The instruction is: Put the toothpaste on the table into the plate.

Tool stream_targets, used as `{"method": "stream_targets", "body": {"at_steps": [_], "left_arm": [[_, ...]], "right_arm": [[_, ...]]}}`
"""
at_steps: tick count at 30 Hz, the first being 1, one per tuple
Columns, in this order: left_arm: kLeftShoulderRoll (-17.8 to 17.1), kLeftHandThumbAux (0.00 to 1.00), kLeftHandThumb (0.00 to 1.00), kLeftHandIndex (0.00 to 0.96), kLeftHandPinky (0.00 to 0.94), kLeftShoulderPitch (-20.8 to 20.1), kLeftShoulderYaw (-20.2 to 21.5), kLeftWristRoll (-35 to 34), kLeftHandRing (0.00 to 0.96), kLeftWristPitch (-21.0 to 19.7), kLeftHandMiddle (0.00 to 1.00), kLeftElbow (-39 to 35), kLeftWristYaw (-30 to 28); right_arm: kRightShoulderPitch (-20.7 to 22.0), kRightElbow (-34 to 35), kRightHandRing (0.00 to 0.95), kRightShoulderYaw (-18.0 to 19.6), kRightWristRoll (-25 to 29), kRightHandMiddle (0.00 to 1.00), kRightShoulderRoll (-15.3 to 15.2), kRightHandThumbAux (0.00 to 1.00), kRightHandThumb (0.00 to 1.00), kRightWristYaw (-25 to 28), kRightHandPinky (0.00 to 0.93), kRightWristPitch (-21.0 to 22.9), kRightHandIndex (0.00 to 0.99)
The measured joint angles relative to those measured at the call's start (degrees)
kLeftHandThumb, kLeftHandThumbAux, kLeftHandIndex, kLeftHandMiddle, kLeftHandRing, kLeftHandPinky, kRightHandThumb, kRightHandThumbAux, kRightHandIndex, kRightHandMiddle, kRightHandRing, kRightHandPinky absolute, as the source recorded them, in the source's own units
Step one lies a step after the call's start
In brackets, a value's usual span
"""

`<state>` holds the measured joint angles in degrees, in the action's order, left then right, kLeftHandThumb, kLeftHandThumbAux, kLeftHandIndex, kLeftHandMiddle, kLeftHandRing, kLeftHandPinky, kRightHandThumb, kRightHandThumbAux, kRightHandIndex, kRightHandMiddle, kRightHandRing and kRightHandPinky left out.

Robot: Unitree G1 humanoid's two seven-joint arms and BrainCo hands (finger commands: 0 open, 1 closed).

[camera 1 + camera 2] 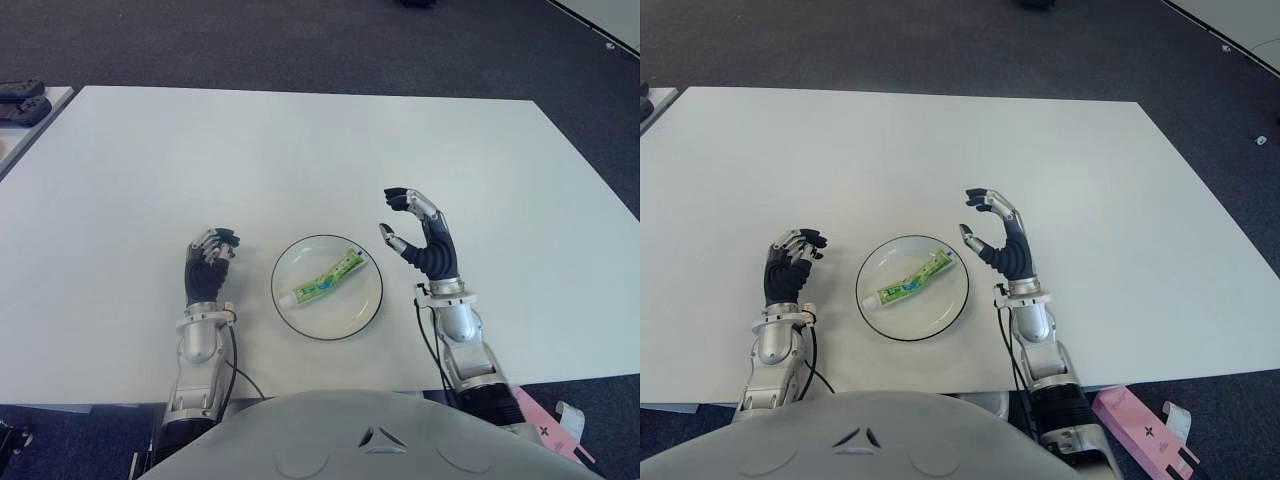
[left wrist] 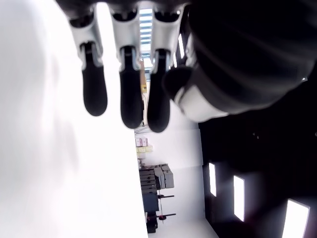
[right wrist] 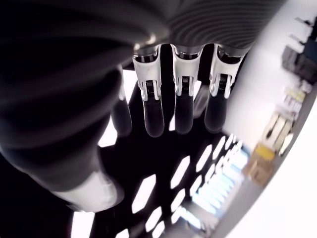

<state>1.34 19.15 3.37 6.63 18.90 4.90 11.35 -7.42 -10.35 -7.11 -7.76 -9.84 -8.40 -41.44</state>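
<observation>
A green and white toothpaste tube [image 1: 327, 278] lies slantwise inside a white plate [image 1: 290, 303] with a dark rim, near the table's front edge. My right hand [image 1: 408, 222] is raised just right of the plate, fingers spread and holding nothing; its wrist view shows the bare fingers [image 3: 154, 115]. My left hand [image 1: 211, 258] shows left of the plate with its fingers [image 2: 131, 99] curled over and nothing in them.
The white table [image 1: 300, 150] stretches wide behind the plate. A dark object [image 1: 22, 100] lies on a separate surface at the far left. A pink box [image 1: 1145, 430] lies on the floor at the lower right.
</observation>
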Motion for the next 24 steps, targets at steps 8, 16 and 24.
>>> {"method": "stream_targets", "body": {"at_steps": [8, 16, 24], "left_arm": [[0.01, 0.724, 0.715, 0.427, 0.461, 0.01, -0.02, -0.04, 0.457, -0.14, 0.473, 0.0, 0.0], [0.03, 0.723, 0.715, 0.427, 0.464, -0.02, -0.11, -0.29, 0.459, -0.06, 0.476, -0.02, -0.07], [0.13, 0.723, 0.718, 0.428, 0.455, -0.06, -0.2, -1.09, 0.454, 0.07, 0.476, -0.11, -0.91]], "right_arm": [[-0.47, -7.36, 0.332, 4.64, 6.26, 0.368, 4.63, 0.736, 0.689, 0.2, 0.337, -2.18, 0.414], [-1.38, -9.74, 0.331, 9.84, 5.27, 0.391, 7.58, 0.736, 0.691, -5.18, 0.297, 2.36, 0.422], [-0.24, -11.05, 0.387, 11.83, 3.62, 0.439, 9.17, 0.735, 0.698, -9.23, 0.37, 6.1, 0.428]]}}
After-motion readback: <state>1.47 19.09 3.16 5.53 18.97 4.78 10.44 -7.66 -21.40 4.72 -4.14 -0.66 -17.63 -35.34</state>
